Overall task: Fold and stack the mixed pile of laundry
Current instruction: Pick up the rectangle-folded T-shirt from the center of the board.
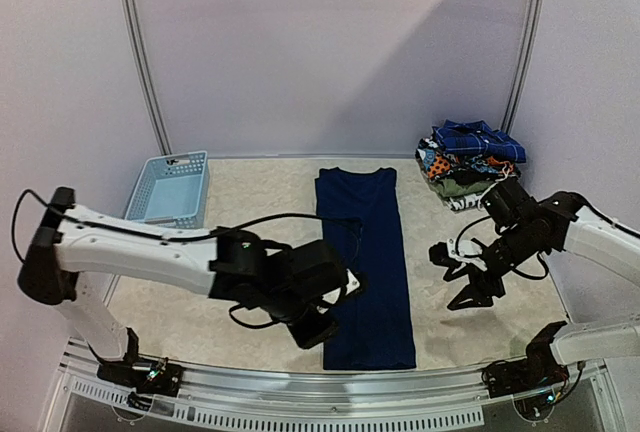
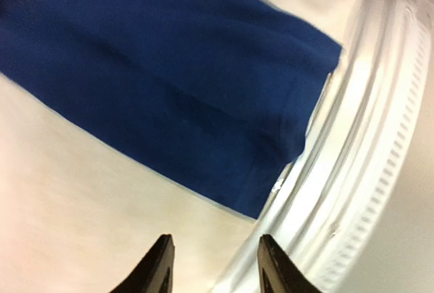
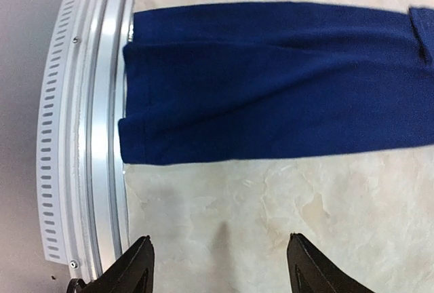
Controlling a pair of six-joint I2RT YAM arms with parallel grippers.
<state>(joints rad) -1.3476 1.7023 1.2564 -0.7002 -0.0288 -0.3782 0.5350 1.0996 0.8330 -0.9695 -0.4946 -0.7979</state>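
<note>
**Spotter:** Where's the shirt sitting?

**Operator:** The navy T-shirt lies flat down the middle of the table, folded into a long, narrow strip. What looks like the collar end is far from me, and the hem is at the near edge, right against the metal rail. The folded stack sits in the far right corner, well apart from it, and the basket is far left.

**Spotter:** And your grippers?

**Operator:** My left gripper hangs just beside the strip's near left corner, jaws apart with nothing between them. My right gripper hovers over bare table to the right of the strip, jaws spread wide and also empty.

**Spotter:** So what's the step?

**Operator:** I'd judge it's the crosswise fold, carrying the near hem up toward the collar. To do it well I want one gripper on each near corner. I'd pinch through every layer, because the strip is already doubled and a shallow bite would peel off only the top ply.

**Spotter:** Any trouble spots?

**Operator:** The rail. The hem touches it, so I'd come in low from the sides rather than from the near edge. Then I'd lift both corners together, keep them level, and lay the hem down square so the edges line up.
</note>
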